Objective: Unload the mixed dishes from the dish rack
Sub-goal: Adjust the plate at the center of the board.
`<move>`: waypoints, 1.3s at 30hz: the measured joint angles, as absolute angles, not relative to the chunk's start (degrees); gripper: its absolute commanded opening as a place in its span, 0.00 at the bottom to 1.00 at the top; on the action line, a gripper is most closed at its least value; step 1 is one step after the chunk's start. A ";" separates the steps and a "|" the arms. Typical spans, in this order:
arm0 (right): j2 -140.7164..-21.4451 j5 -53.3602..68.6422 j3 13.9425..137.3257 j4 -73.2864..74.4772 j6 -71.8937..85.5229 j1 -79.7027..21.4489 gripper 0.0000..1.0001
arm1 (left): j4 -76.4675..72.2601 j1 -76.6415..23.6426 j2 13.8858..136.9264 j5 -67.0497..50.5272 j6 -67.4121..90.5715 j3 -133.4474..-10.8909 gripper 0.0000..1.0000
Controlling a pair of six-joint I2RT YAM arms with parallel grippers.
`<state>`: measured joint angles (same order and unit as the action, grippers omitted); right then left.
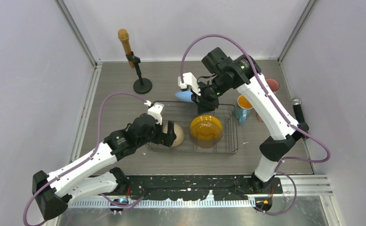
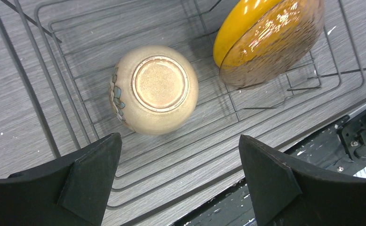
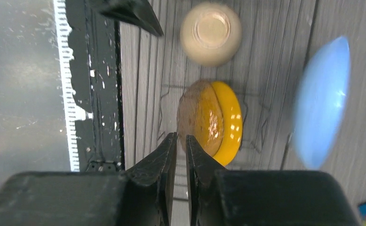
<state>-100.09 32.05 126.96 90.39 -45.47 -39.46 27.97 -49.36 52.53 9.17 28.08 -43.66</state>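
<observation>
The table (image 1: 171, 70) under me is grey wood-grain board, boxed in by plain pale walls (image 1: 186, 23) with metal posts in the far corners. A black, paint-flecked strip runs along the near edge.

The dark rectangular wire dish rack (image 1: 218, 141) sits mid-table. In it a beige ceramic bowl (image 2: 155, 89) lies upside down at the left, and a yellow patterned plate (image 1: 206, 129) stands on edge in the dividers.

My left pincer (image 2: 179, 146) hangs over the bowl, spread wide and holding nothing. My right pincer (image 3: 181, 141) is above the rack's far side, its fingers drawn almost together and holding nothing.

A large light-blue plate (image 1: 183, 96) lies outside the rack by its far edge. A blue mug with an orange inside (image 1: 243, 108) stands just right of the rack, and a pink mug (image 1: 271, 84) beyond it. A brown microphone on a black stand (image 1: 141, 84) is far left.
</observation>
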 measured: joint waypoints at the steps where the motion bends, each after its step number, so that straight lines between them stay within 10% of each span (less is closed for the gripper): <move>1: -99.96 31.09 126.17 90.26 -44.66 -39.57 0.20 | 27.97 -49.36 51.86 9.26 28.08 -43.66 1.00; 4: -99.20 24.21 120.95 87.22 -38.02 -39.79 0.26 | 28.01 -49.36 49.41 9.69 28.23 -43.66 1.00; 7: -97.54 11.86 113.10 75.57 -27.75 -39.77 0.64 | 28.10 -49.36 47.59 10.48 28.36 -43.62 1.00; 12: -94.13 -4.36 100.27 53.65 -12.23 -37.21 0.98 | 28.93 -49.36 45.89 12.01 28.99 -43.62 1.00; 23: -95.64 -12.80 96.12 33.61 15.75 -23.53 1.00 | 30.76 -49.36 43.46 14.33 31.09 -42.06 1.00; 39: -89.82 15.79 80.42 30.96 9.85 -22.46 1.00 | 30.55 -49.36 44.45 15.79 31.07 -41.32 1.00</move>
<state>-89.82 15.79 80.42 30.96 9.85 -22.46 30.55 -49.36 44.45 15.79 31.07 -41.32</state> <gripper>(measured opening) 0.996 0.996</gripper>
